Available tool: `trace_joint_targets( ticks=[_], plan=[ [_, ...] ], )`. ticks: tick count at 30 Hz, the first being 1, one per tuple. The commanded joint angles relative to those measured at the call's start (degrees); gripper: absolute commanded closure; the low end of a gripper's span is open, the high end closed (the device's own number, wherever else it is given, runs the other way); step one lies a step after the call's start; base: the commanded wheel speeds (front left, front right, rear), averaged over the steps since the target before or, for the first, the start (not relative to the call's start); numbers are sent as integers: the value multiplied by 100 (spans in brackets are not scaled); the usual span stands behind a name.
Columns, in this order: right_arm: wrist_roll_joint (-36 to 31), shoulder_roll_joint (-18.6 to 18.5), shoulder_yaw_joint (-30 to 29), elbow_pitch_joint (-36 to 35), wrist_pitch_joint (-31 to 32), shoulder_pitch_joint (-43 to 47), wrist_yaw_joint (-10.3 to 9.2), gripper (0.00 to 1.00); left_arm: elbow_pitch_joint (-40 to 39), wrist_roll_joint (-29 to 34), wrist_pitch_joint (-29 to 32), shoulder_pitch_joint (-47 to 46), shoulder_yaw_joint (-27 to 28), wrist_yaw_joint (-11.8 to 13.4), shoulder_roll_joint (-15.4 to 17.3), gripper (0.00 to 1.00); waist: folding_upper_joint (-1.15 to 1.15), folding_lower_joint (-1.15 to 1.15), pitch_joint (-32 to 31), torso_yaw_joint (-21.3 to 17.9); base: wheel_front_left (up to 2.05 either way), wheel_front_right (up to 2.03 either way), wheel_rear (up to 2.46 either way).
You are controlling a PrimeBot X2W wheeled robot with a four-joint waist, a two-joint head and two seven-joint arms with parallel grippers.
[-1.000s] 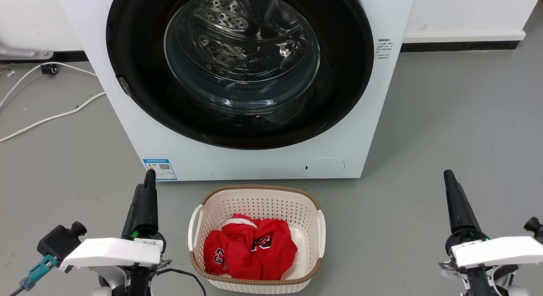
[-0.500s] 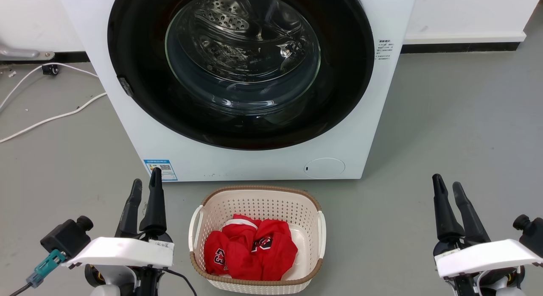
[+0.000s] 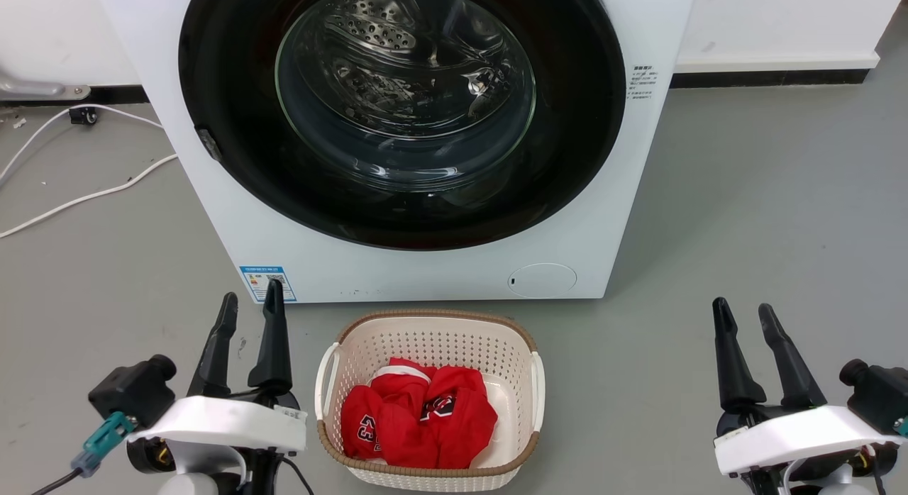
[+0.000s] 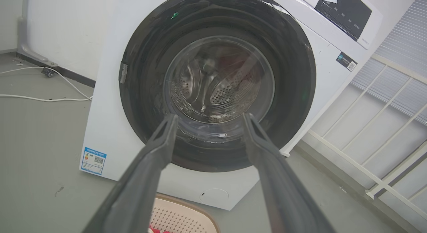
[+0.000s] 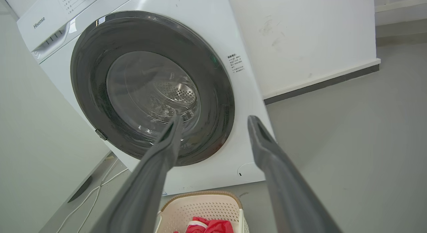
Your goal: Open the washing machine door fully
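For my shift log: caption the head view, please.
Left gripper and right gripper open, short of the shut door; basket of red clothes between them.

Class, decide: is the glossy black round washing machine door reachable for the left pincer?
Probably yes: the open left pincer faces the door with nothing between; the cream perforated basket sits aside.

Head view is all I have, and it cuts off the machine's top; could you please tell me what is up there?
Observer: In the left wrist view, a dark control panel sits at the top, toward that view's right.
Operator: Thank you. Is anything else up there?
Observer: The right wrist view shows a white drawer marked Hisense at the other end.
Operator: And the door's top edge?
Observer: Shut; in the right wrist view the whole door lies flush on the front.
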Motion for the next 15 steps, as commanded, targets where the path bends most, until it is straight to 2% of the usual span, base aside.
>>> trace_joint_targets(
  ticks=[1, 15],
  plan=[
    [-182, 8, -9, -91, -22, -14, 9, 0, -46, 204, -57, 3, -25, 13, 9, 0, 0, 0, -1, 0, 0, 0, 0],
    [-1098, 19, -36, -260, -19, 56, 10, 0, 1, 1200, -250, 36, -96, 114, 25, 0, 0, 0, -9, 21, 0, 0, 0]
  ],
)
